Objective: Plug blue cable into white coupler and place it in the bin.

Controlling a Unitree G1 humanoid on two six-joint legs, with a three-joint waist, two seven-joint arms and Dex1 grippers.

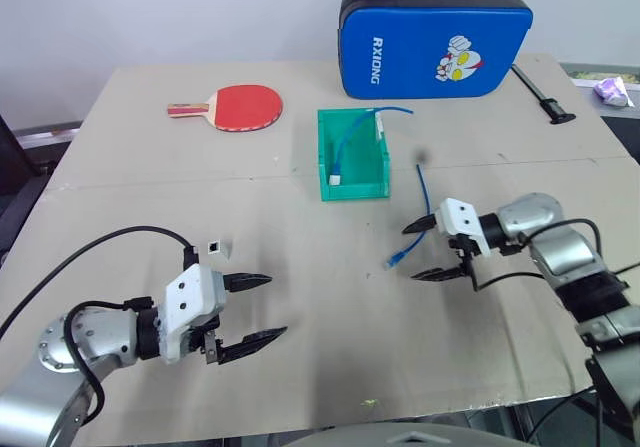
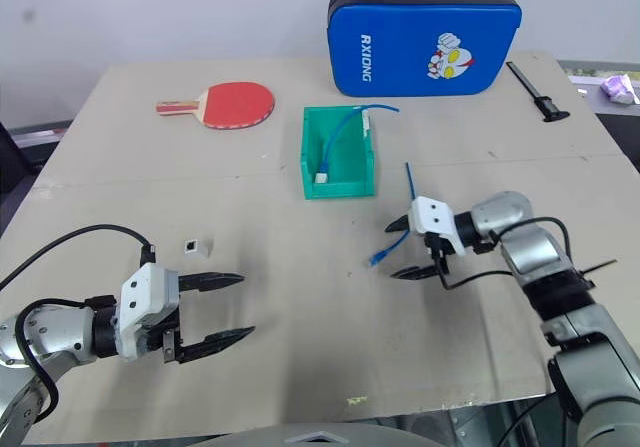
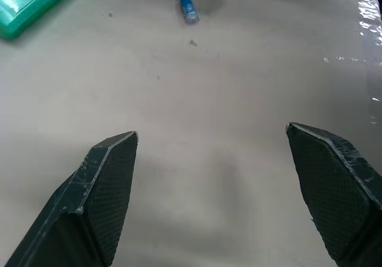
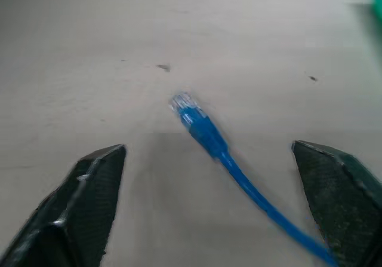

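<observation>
The blue cable (image 1: pixel 426 205) lies on the table right of centre, its plug tip (image 1: pixel 394 261) pointing toward me. My right gripper (image 1: pixel 409 253) stands open around that end; in the right wrist view the plug (image 4: pixel 191 114) lies between the two fingers and touches neither. The white coupler (image 1: pixel 215 247) sits alone on the table at the left. Just in front of it and to its right, my left gripper (image 1: pixel 277 305) hangs open and empty. The green bin (image 1: pixel 355 189) stands at the middle back, with another blue cable and a white block inside.
A large blue padded case (image 1: pixel 435 52) stands at the back edge. A red table tennis paddle (image 1: pixel 240 107) lies at the back left. A black tool (image 1: pixel 545 97) lies at the back right. The table's front edge runs just below my grippers.
</observation>
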